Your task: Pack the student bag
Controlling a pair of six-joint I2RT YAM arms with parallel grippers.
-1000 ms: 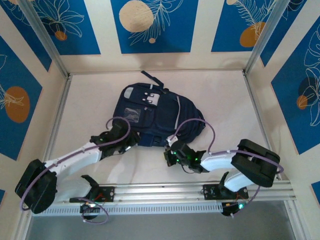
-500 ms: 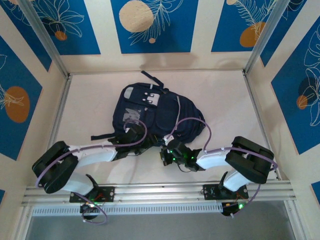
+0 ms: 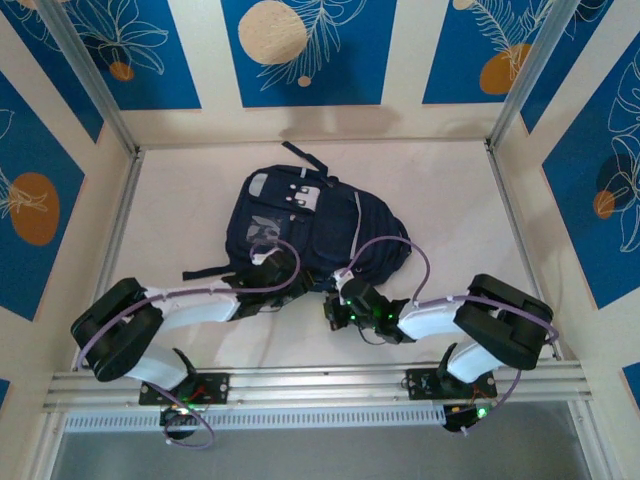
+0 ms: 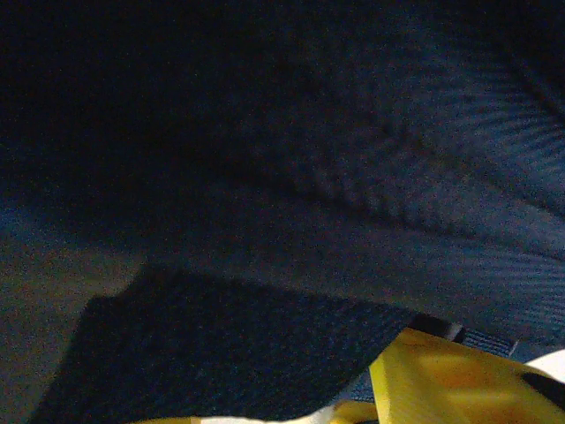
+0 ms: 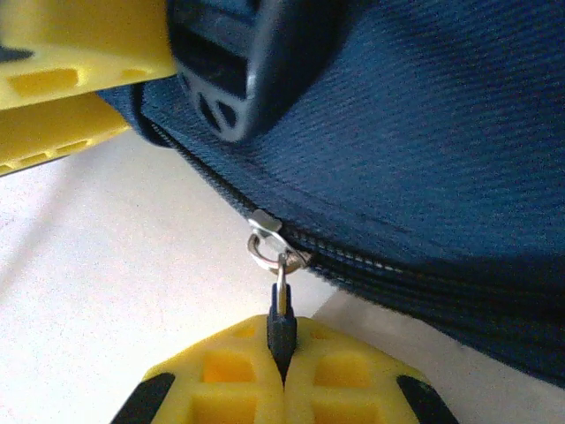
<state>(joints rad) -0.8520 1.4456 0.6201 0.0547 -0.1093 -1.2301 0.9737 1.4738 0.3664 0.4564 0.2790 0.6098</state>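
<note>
Backpack job, bench shot from above. Student bag (image 3: pixel 310 225) lay flat near the middle of the bench (image 3: pixel 450 200), front pockets and white buckle patches facing up, top handle toward the far wall, one dark strap (image 3: pixel 205 272) trailing off to the left.

Right arm (image 3: pixel 430 318) reached in from the near right, its tip at the bag's near edge. Wrist view: right fingers (image 5: pixel 335 367) were pressed together on the dark zipper pull (image 5: pixel 280 311), which hung from a small silver ring (image 5: pixel 263 246) on the zipper (image 5: pixel 397 265) running along the navy fabric (image 5: pixel 424 115). Black buckle (image 5: pixel 243 71) sat just above that, with other yellow blocks (image 5: pixel 71 53) beside it at the upper left.

Left arm (image 3: pixel 190 305) stretched across from the near left to the bag's near-left corner. Its wrist camera was jammed against dark navy cloth (image 4: pixel 353 177), with a bit of the left fingers (image 4: pixel 441 380) yellow at the bottom right. Could not tell whether those were wide or narrow.
</note>
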